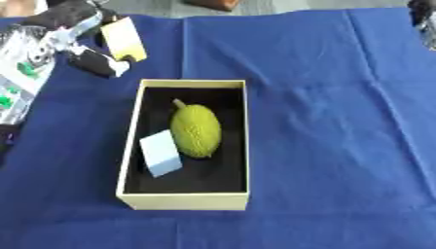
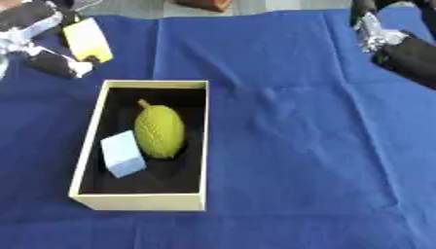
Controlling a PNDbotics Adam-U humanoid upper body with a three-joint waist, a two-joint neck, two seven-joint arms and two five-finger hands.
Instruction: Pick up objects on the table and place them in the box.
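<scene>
A cream box (image 1: 186, 200) with a black inside stands on the blue cloth, left of centre. In it lie a green spiky fruit (image 1: 196, 130) and a pale blue block (image 1: 161, 153) leaning against the left wall. My left hand (image 1: 94, 61) is at the upper left, above the cloth behind the box, shut on a pale yellow block (image 1: 124, 38) pinched between thumb and fingers. My right hand (image 2: 402, 48) shows at the upper right edge, dark and partly cut off; its fingers cannot be made out.
The blue cloth (image 1: 340, 121) covers the whole table and lies bare to the right of the box. A brown object (image 2: 203, 4) sits at the far edge, beyond the cloth.
</scene>
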